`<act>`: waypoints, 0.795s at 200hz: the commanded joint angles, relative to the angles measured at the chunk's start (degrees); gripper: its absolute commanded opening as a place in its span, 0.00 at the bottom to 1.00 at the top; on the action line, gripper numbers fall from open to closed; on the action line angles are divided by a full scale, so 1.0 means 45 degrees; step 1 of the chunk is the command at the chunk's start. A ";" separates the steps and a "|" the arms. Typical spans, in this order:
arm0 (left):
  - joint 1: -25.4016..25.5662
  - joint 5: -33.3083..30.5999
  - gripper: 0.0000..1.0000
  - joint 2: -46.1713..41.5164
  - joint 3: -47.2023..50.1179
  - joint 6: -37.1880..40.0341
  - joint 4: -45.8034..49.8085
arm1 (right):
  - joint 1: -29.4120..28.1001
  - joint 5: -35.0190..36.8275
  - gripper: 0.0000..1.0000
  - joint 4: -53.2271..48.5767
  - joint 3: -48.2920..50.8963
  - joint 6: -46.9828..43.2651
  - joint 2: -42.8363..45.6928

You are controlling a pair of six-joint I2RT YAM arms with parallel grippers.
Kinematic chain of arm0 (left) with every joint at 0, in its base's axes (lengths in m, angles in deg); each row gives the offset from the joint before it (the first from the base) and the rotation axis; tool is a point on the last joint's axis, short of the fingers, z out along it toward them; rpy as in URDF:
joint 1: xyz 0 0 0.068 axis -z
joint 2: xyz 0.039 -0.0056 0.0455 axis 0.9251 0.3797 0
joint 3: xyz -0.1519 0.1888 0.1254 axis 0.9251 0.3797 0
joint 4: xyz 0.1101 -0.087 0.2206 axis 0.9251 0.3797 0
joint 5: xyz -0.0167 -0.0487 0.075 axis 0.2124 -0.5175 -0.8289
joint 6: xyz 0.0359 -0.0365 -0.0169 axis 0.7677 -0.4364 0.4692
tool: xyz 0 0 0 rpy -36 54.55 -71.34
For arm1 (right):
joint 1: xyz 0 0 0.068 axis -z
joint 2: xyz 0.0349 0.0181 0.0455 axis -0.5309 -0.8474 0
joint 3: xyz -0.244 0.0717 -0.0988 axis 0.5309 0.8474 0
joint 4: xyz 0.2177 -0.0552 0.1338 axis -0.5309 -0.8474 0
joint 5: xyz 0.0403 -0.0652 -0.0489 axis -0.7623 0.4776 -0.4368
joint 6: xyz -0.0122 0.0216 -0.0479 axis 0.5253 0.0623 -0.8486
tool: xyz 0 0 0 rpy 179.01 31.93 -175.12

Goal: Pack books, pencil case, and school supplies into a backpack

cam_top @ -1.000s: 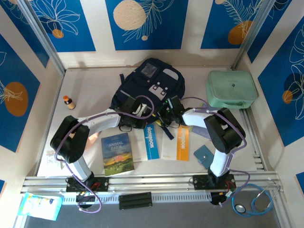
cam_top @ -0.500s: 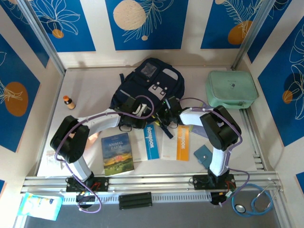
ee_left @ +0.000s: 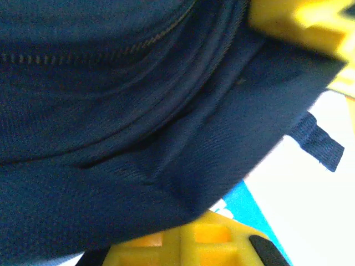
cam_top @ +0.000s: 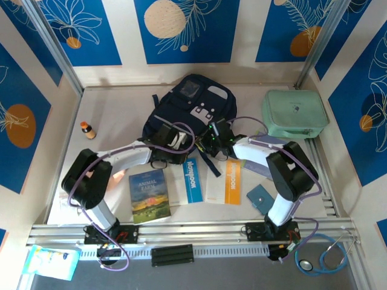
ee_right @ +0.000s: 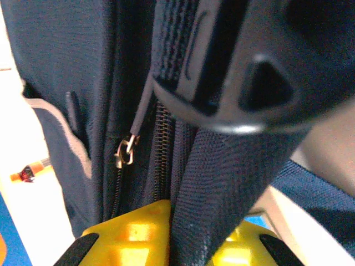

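Left gripper (ee_left: 238,138): clamping backpack (cam_top: 188,104) fabric at lower edge.
Right gripper (ee_right: 188,241): clamping backpack strap (ee_right: 222,183) beside zipper pull (ee_right: 126,152).

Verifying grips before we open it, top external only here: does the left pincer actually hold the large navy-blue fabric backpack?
Observer: Yes, left wrist shows the left pincer shut on a fold of the backpack.
Operator: And the right pincer?
Observer: Right wrist shows the right pincer with its yellow fingers pinching a dark woven strap.
Operator: Zip pull?
Observer: A small metal zip pull hangs left of that strap, ungripped.
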 commanded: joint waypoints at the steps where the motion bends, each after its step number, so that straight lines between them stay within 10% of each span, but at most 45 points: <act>1: -0.0085 0.0846 0.00 -0.0594 0.0699 -0.0173 -0.1745 | -0.0119 0.0003 0.14 -0.0675 -0.0545 -0.0426 0.1010; 159: 0.0539 -0.1399 0.48 -0.2512 0.1266 -0.1563 -0.2120 | -0.0119 -0.0338 0.13 -0.1762 -0.2246 -0.0659 0.0655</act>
